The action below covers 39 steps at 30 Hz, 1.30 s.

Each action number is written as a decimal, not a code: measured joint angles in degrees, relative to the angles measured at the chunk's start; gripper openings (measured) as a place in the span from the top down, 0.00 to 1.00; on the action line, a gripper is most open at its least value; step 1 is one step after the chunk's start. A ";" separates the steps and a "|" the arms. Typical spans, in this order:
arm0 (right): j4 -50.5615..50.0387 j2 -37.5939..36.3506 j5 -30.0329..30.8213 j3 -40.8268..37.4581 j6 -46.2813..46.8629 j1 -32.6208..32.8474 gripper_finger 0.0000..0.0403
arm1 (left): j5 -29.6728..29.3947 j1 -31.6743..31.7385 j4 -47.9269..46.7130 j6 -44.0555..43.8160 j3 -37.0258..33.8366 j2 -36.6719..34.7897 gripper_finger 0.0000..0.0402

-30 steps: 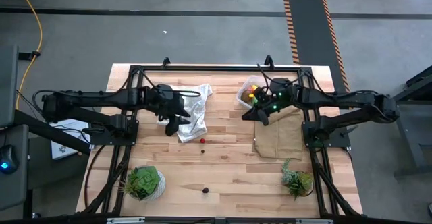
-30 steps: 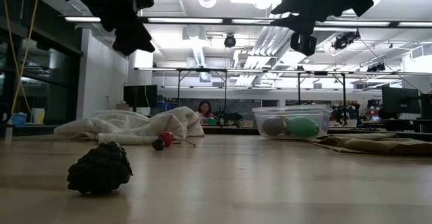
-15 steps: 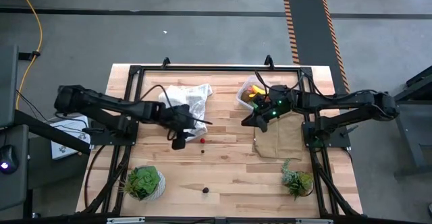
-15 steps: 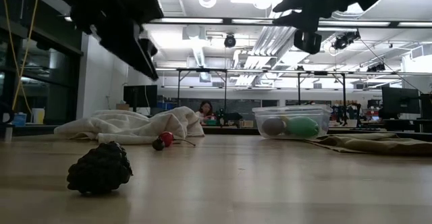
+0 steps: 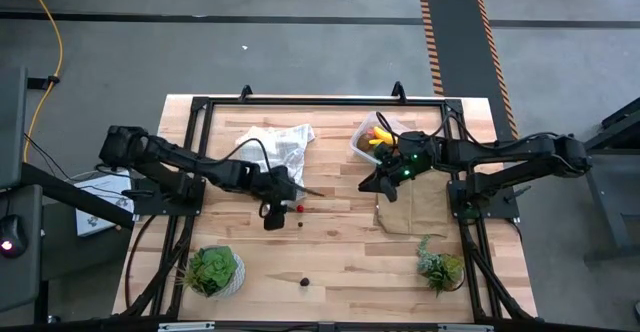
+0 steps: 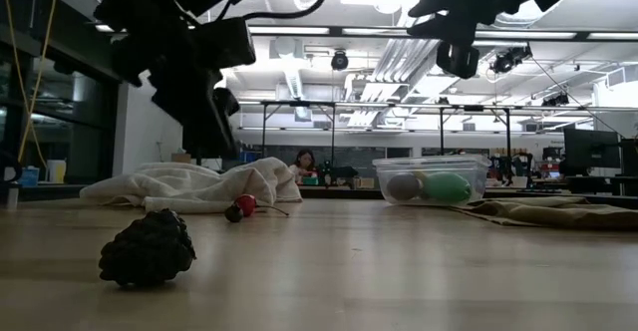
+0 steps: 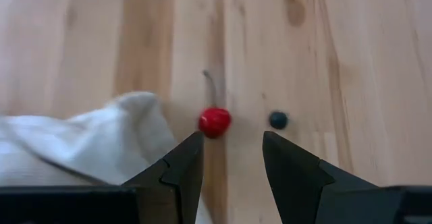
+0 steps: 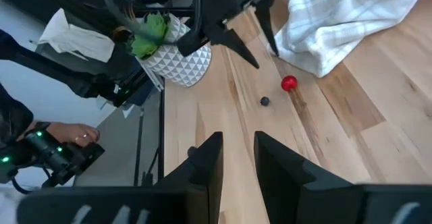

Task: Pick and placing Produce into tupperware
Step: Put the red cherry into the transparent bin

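My left gripper [image 7: 233,150] is open and hangs low over the table, with the tiny red berry [image 7: 214,121] just ahead of its fingertips and a small dark berry [image 7: 278,120] beside that. From above, the left gripper [image 5: 285,200] is next to the red berry [image 5: 300,209]. The clear tupperware [image 5: 372,137] sits at the far right with a yellow banana, a green oval [image 6: 447,187] and a brown ball [image 6: 403,185] inside. My right gripper [image 5: 378,180] is open in the air, near-left of the tupperware. A larger dark berry [image 5: 305,282] lies near the table's front edge.
A crumpled white checked cloth [image 5: 282,150] lies beside the left gripper, and a flat brown cloth [image 5: 415,197] lies under the right arm. Two potted plants [image 5: 213,270] [image 5: 440,267] stand at the near corners. A person's hand [image 8: 74,136] shows beyond the table's near edge.
My left gripper has swung from above the white cloth toward the near and right side and come down close to the red berry. My right gripper has drifted a little away from the tupperware toward the near edge. The produce and cloths have stayed put.
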 joint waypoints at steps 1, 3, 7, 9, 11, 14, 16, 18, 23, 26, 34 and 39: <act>-0.50 -0.10 0.01 0.00 -0.09 0.00 0.81 | -0.06 -0.50 0.00 -0.02 0.00 0.66 0.65; -0.68 -0.16 0.01 0.00 -0.46 0.00 0.81 | -0.26 -1.38 0.39 -0.59 0.00 1.60 0.65; -1.23 -0.19 0.03 0.00 -1.24 -0.02 0.81 | -1.56 -2.51 2.85 -1.75 0.00 3.23 0.65; -1.29 -0.19 0.03 0.00 -1.47 -0.02 0.81 | -3.95 -3.04 3.31 -1.92 0.00 4.17 0.65; -1.51 -0.19 0.02 0.00 -1.61 -0.02 0.81 | -6.19 -3.55 3.46 -2.70 0.00 5.17 0.65; -1.65 -0.19 0.01 0.00 -1.61 -0.02 0.81 | -7.93 -3.57 3.48 -3.23 0.00 6.44 0.65; -1.72 -0.19 0.01 0.00 -1.63 -0.02 0.81 | -8.00 -3.44 3.93 -3.23 0.00 6.76 0.65; -1.73 -0.19 0.01 0.00 -1.63 -0.02 0.81 | -8.25 -3.44 4.63 -2.94 0.00 6.76 0.65; -2.00 -0.19 0.01 0.00 -2.24 -0.02 0.81 | -8.62 -3.44 6.25 -1.54 0.00 6.76 0.65; -2.00 -0.19 0.00 0.00 -2.24 -0.02 0.81 | -6.79 -3.44 6.49 -1.40 0.00 6.76 0.65; -1.98 -0.19 0.00 0.00 -2.48 -0.02 0.81 | -6.65 -3.44 7.03 -0.83 0.04 7.41 0.65; -1.99 -0.19 -0.01 0.00 -2.48 -0.04 0.81 | -6.42 -3.44 7.50 -0.85 0.07 8.26 0.65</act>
